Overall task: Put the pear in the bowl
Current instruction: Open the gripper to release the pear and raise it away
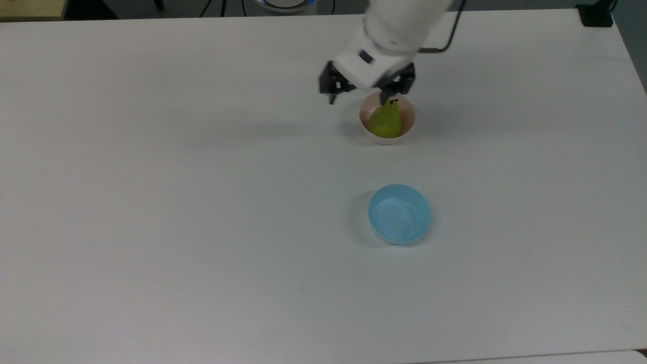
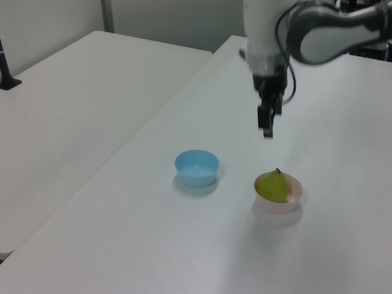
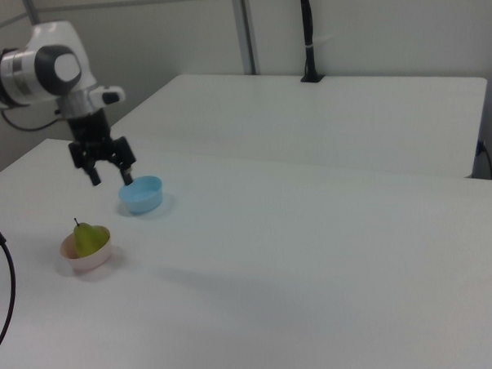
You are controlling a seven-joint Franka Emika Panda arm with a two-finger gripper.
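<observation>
The yellow-green pear [image 1: 385, 121] [image 2: 273, 185] [image 3: 87, 237] rests inside the pale pink bowl [image 1: 408, 127] [image 2: 292, 201] [image 3: 89, 259], its dark stem pointing up. My gripper [image 1: 360, 97] [image 2: 266, 122] [image 3: 109, 171] hangs well above the table, raised clear of the bowl. Its black fingers [image 3: 91, 174] are spread wide and open with nothing between them. In the top view the gripper overlaps the bowl's far rim.
A light blue bowl [image 1: 399, 213] [image 2: 197, 167] [image 3: 141, 194] stands empty on the white table [image 1: 202, 202], nearer the front in the top view. A second white table [image 2: 68, 107] lies beside this one. A black pole [image 3: 306, 35] rises at the back.
</observation>
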